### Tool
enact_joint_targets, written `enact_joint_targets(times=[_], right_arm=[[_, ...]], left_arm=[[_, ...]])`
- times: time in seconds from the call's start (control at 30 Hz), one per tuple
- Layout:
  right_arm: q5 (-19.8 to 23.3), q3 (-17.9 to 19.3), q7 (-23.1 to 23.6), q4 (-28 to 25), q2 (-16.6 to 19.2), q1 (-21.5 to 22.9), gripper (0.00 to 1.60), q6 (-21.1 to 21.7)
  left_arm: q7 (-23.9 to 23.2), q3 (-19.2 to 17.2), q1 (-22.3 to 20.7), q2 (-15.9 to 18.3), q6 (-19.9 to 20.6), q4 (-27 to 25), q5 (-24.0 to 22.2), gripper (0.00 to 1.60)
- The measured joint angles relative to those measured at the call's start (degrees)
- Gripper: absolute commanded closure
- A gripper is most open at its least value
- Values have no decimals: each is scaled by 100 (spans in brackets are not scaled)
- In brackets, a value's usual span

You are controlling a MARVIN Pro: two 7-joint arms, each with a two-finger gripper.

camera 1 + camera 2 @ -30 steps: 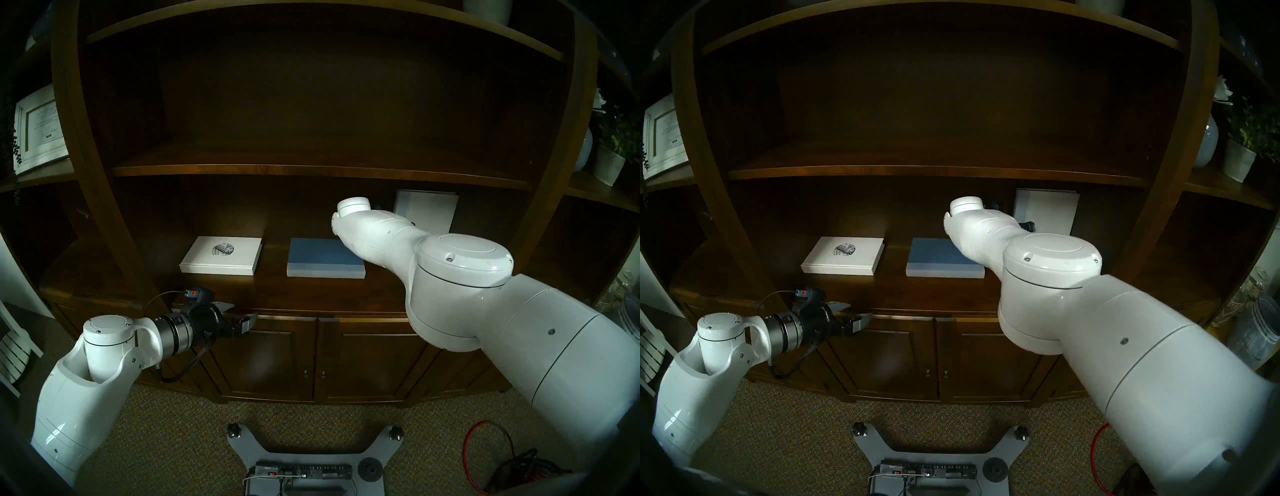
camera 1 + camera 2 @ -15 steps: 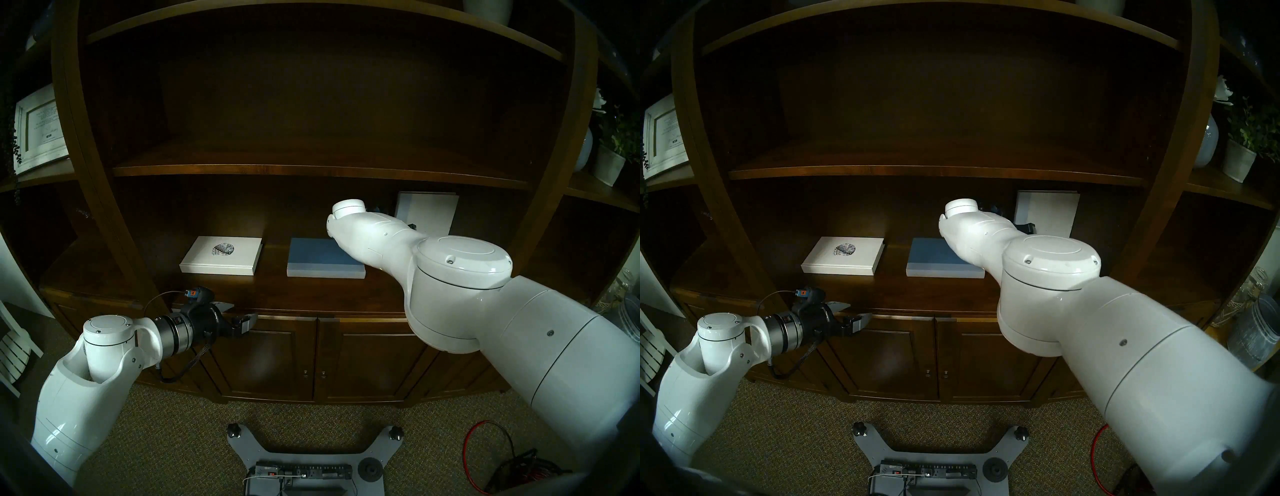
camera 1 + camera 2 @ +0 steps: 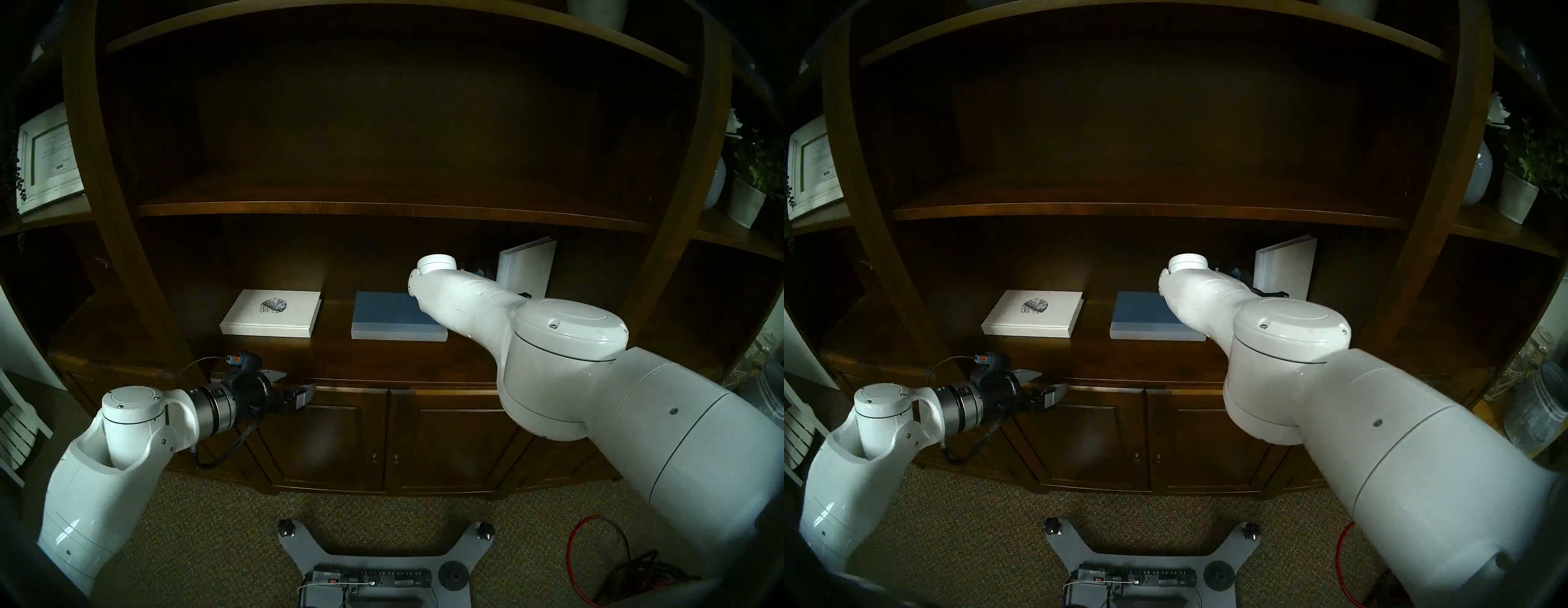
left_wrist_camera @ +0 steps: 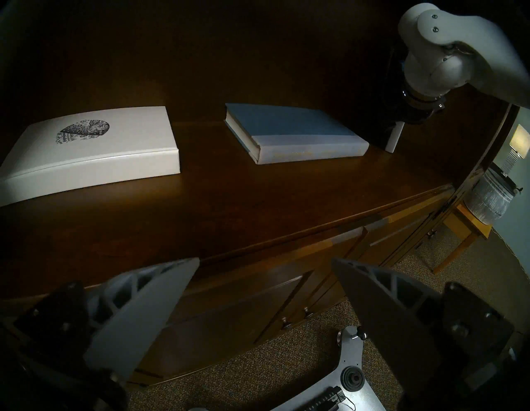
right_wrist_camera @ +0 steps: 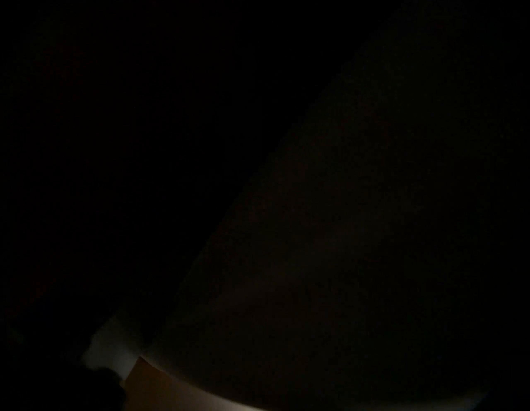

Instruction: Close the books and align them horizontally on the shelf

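On the broad dark shelf a white book with a dark round emblem lies closed at the left, and a blue book with a pale edge lies closed in the middle. The plain white book stands upright at the back right, turned at an angle with its edge towards me. My right gripper is at its lower left and appears shut on it; my forearm hides most of the fingers, and the right wrist view is almost black. My left gripper is open and empty, just in front of the shelf's front edge.
A thinner board runs close above the books. Panelled cabinet doors are below the shelf. A white-framed picture stands at the far left, a potted plant at the far right. My base and a red cable are on the carpet.
The plain white book has turned from facing me to edge-on at an angle, moving with my right wrist, which shifted slightly right and down. The left arm and the other two books have not moved.
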Motion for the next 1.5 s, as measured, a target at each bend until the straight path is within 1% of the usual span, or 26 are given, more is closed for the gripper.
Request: enact_joint_targets(times=[0.17,0.2,0.23,0.27,0.3,0.33,0.43,0.5,0.53,1.07,1.5], right_arm=[[109,37,-99,53,-31,-65,1,-101],[116,36,-105,62,-43,-76,9,-105],[119,30,-110,72,-60,-91,11,-106],[118,10,-112,85,-89,-111,21,-107],[115,-4,-112,90,-107,-124,38,-106],[108,-27,-112,97,-132,-141,81,-105],[95,-84,-101,104,-198,-190,99,-88],[82,-133,-91,107,-254,-230,118,-69],[76,-148,-91,107,-269,-239,160,-65],[-69,-457,-29,166,-419,-377,160,17],[-375,-753,126,214,-801,-600,160,216]], left_arm=[[0,0,0,0,0,0,0,0],[0,0,0,0,0,0,0,0],[0,0,0,0,0,0,0,0],[0,0,0,0,0,0,0,0],[0,0,0,0,0,0,0,0],[0,0,0,0,0,0,0,0],[0,0,0,0,0,0,0,0],[0,0,0,0,0,0,0,0],[0,0,0,0,0,0,0,0],[0,0,0,0,1,4,0,0],[-1,6,3,1,7,31,0,0]])
